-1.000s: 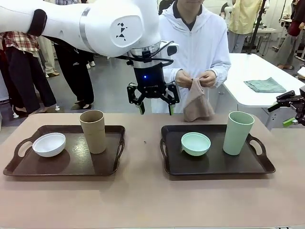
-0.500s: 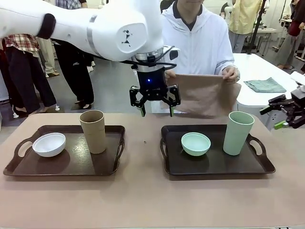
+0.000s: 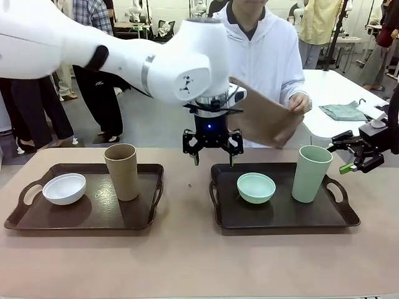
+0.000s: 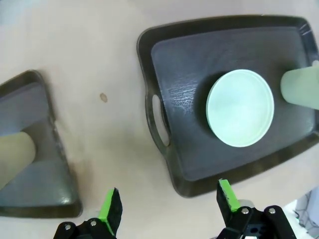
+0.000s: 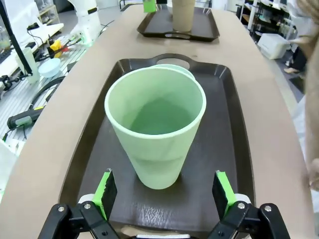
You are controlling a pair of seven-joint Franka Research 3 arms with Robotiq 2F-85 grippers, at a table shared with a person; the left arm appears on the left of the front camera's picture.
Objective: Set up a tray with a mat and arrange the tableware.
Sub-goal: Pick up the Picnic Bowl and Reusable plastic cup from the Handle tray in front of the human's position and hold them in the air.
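Two dark trays lie on the table. The left tray (image 3: 87,217) carries a white bowl (image 3: 64,188) and a tan cup (image 3: 121,171). The right tray (image 3: 280,217) carries a mint bowl (image 3: 256,187) and a mint cup (image 3: 311,173). My left gripper (image 3: 212,159) hangs open over the table by that tray's far left corner, looking down on its handle and the mint bowl (image 4: 240,107). My right gripper (image 3: 355,157) is open just right of the mint cup (image 5: 157,124), which stands in front of its fingers. Behind the table, a person holds a brown mat (image 3: 265,118) spread and tilted.
A bare strip of table separates the two trays, with a small dark speck (image 4: 103,97) on it. A white side table with a folded green cloth (image 3: 346,111) stands at the back right. People stand farther back.
The person has unfolded the brown mat and now holds it tilted. My left gripper has moved right and down towards the right tray. My right gripper has come in towards the mint cup.
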